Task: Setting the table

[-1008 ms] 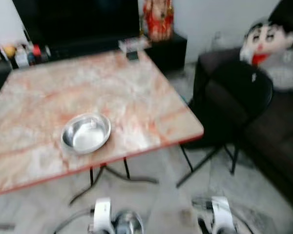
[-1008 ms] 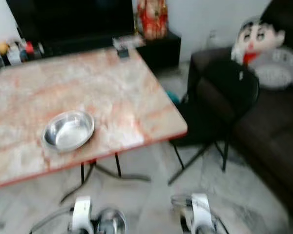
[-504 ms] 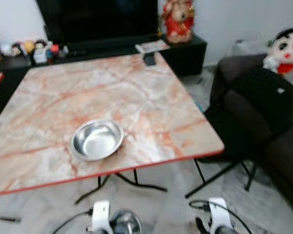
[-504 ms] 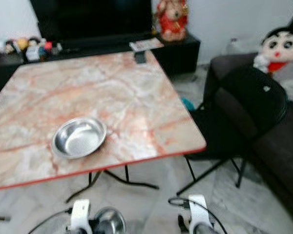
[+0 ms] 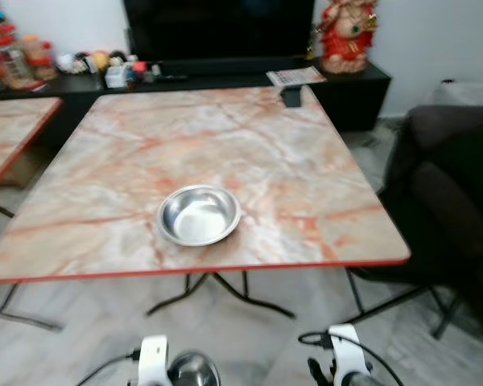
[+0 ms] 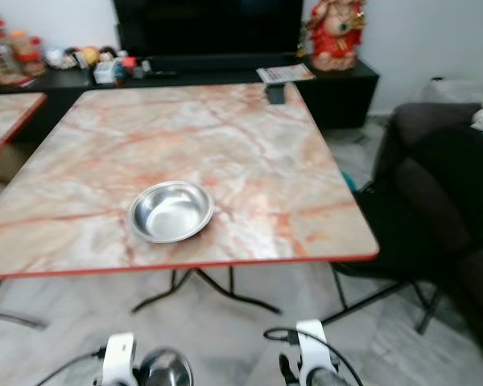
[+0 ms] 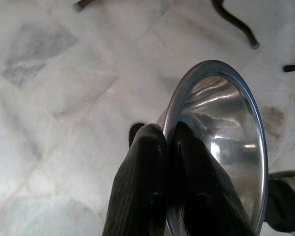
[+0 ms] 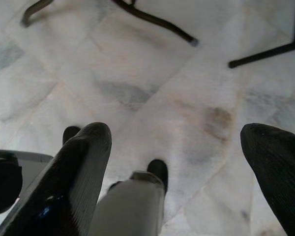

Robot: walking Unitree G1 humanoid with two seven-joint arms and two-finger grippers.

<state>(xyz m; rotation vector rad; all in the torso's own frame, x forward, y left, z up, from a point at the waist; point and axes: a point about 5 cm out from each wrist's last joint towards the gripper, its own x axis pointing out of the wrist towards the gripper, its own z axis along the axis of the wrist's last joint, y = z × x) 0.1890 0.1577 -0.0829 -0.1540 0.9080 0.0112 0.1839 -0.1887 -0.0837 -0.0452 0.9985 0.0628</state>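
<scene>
Standing ahead is a marble-patterned table (image 5: 249,161) with a steel bowl (image 5: 199,215) sitting near its front edge, left of centre. Low and near, the left gripper (image 7: 162,147) is pinching the rim of a second steel bowl (image 7: 226,142) above the floor, while the right gripper (image 8: 177,147) is hanging spread wide.

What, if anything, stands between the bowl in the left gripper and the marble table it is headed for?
Nothing visible does. The left gripper is shut on the rim of a steel bowl, held low over the floor before the marble table. The near edge is unobstructed; a second bowl sits just behind it, with bare tabletop to either side.
</scene>
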